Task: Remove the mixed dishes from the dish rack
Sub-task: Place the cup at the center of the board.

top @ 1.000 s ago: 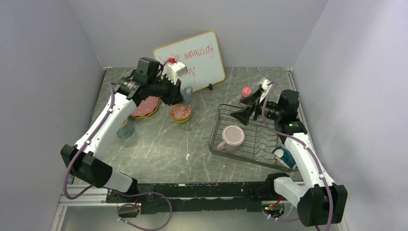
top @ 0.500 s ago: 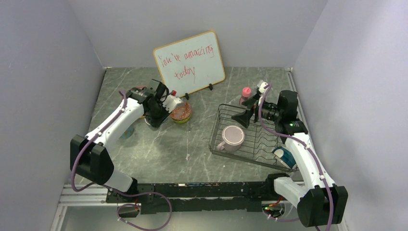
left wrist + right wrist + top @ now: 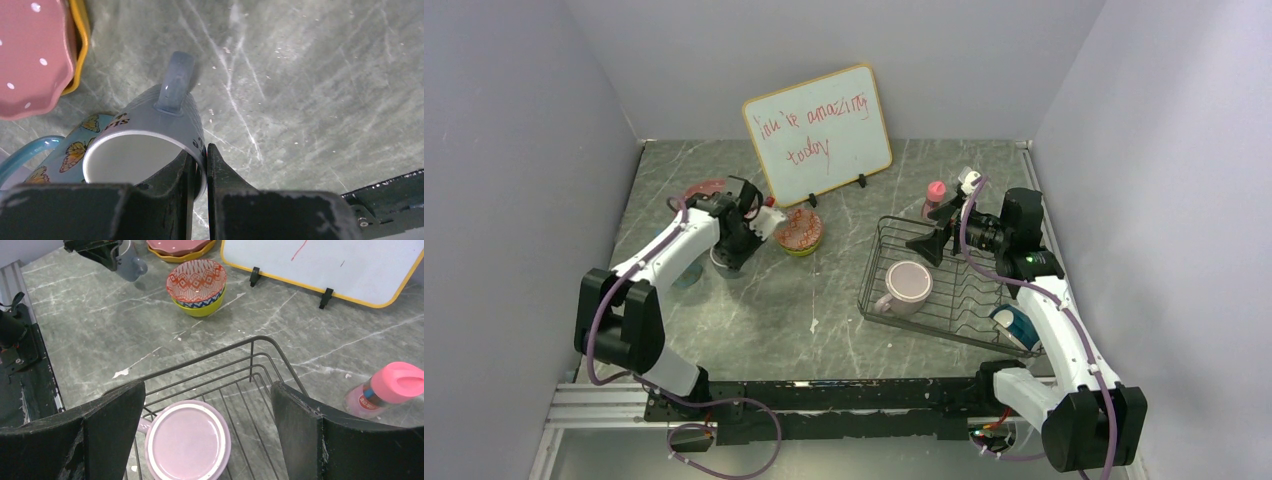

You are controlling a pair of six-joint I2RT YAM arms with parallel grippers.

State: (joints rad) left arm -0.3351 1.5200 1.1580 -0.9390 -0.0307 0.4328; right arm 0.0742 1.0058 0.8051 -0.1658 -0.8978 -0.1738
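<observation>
Clamped with left gripper (image 3: 200, 152) on grey mug (image 3: 170, 107) rim, one finger inside, one outside; handle pointing away from fingers; over table's left part, beside butterfly cup (image 3: 75, 145). Hovering wide open, empty, with right gripper (image 3: 207, 400) above lilac mug (image 3: 186, 440) at dish rack (image 3: 225, 352) left end.

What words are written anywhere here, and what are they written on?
"you're amazing today": red handwriting on the whiteboard.
"SIS": a few letters on the grey mug; the rest is hidden.
The label on the pink bottle is too small to read.
</observation>
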